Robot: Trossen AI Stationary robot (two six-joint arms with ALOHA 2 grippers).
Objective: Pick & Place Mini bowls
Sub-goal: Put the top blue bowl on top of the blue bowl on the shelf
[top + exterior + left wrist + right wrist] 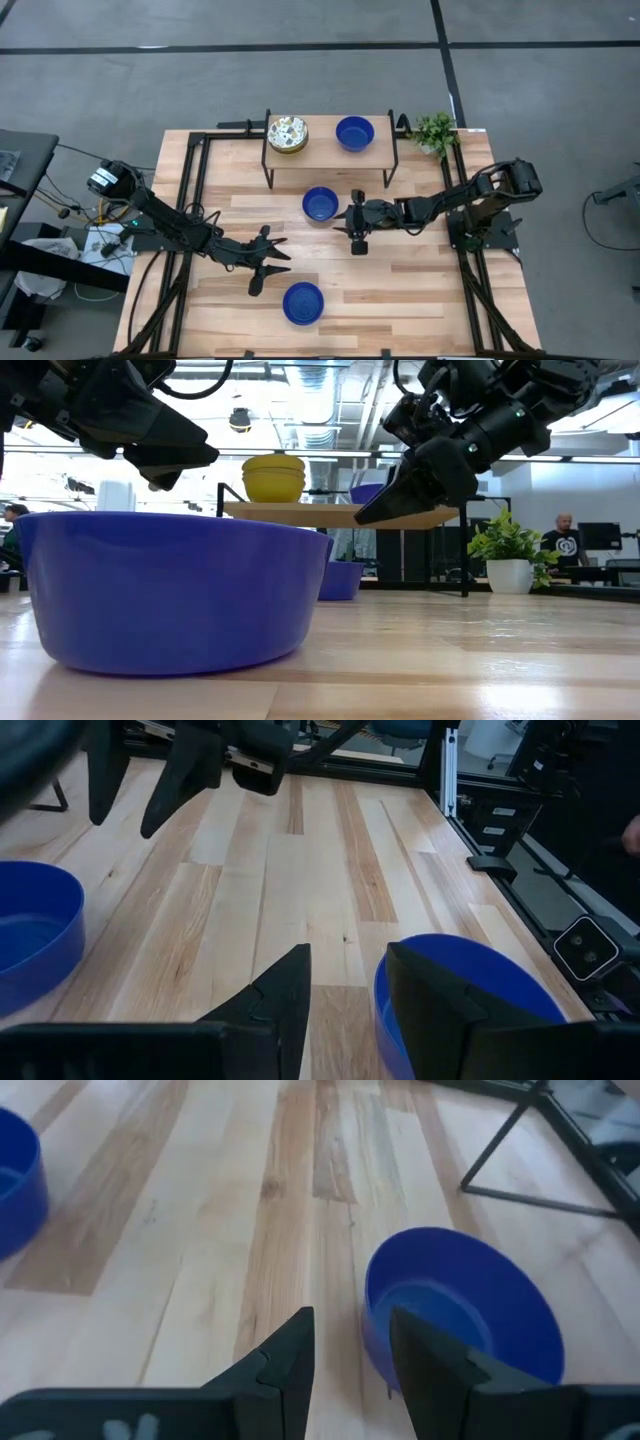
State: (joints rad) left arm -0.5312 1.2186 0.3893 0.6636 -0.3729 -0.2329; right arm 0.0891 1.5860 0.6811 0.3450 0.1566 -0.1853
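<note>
while two bowls already sit on the small raised shelf (330,153) at the far side of the counter (420,290), the job looks only partly done. up there are a blue bowl on the shelf (355,132) and a speckled bowl (287,133), cream inside with a multicolour pattern and a yellow outside in the low view, possibly a stack, though that cannot be told for sure. two more blue bowls wait on the counter itself: a middle blue bowl (320,204) just in front of the shelf and a near blue bowl (303,303) close to the front edge.

the left hand (266,264) hangs above the counter just beside the near blue bowl, its fingers apart and holding nothing. the right hand (358,227) hovers just beside the middle blue bowl, fingers likewise parted and empty, one finger lined up over the rim in its wrist view.

both loose bowls are glossy solid cobalt, round, upright and empty, with smooth low walls, likely slippery to pinch at the rim.
</note>
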